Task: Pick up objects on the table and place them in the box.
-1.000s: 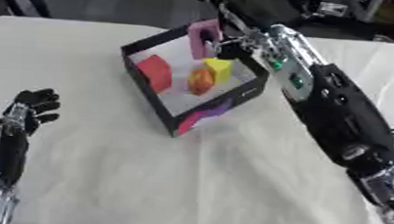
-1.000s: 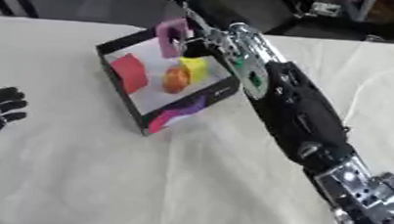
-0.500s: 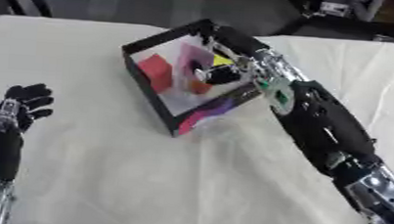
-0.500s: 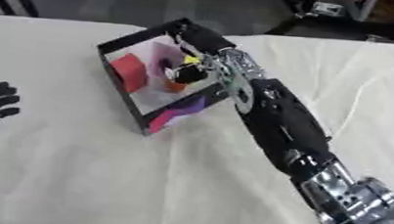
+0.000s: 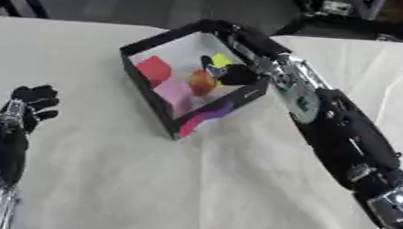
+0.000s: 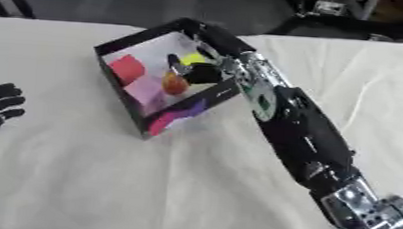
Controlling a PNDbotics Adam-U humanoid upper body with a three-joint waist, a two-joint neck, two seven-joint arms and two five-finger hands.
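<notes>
Pale cloth covers the table, and your right hand (image 5: 229, 73) sits low inside the box (image 5: 149, 108), fingers relaxed near the orange ball, with the pink piece (image 5: 175, 91) lying to its left on the floor, while your left hand (image 5: 30, 107) rests open well apart

Right hand (image 5: 229, 73) reaches down into box (image 5: 152, 111), w/ blocks (image 5: 173, 91) inside just left of it. Left hand (image 5: 32, 105) hovers above table (image 5: 148, 183), well left of box.
</notes>
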